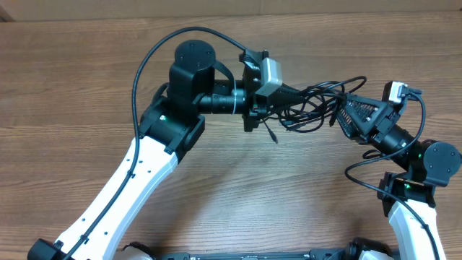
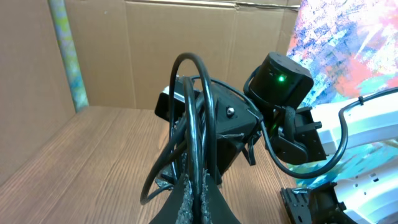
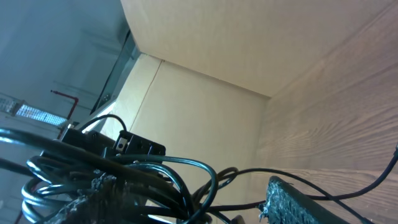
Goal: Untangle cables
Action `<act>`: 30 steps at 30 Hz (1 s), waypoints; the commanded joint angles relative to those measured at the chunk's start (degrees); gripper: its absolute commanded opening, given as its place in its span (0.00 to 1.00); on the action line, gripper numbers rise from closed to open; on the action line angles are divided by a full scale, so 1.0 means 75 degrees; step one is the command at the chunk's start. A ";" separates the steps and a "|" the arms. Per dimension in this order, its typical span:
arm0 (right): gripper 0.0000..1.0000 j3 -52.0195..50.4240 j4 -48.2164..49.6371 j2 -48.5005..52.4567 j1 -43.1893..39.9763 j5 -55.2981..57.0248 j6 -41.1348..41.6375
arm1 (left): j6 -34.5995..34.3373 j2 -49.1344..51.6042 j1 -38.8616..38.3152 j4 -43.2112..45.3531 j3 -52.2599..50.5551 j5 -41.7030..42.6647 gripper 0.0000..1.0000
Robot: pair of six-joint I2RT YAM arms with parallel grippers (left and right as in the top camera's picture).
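Currently: cables [image 1: 315,108] sit bunched in a loose tangle right of centre over the tabletop [image 1: 79,79], strung between the two arms. Grip check: left end effector [image 2: 194,194] is closed on the cables, with several strands looping up out of its fingers. By contrast the right end effector [image 3: 186,202] is open, fingers wide apart, strands crossing the gap; contact unclear. One plug end [image 1: 275,136] dangles on the bunch's left side.

cables [image 1: 312,110] | thin, black | tangled bunch (loops overlapping) | right of centre
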 commanded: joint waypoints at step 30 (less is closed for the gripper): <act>0.75 0.0181 0.3617 -0.0015 0.0047 -0.0466 0.2410 | 0.0463 0.0784 0.0414 -0.1256 0.0160 -0.1335 0.04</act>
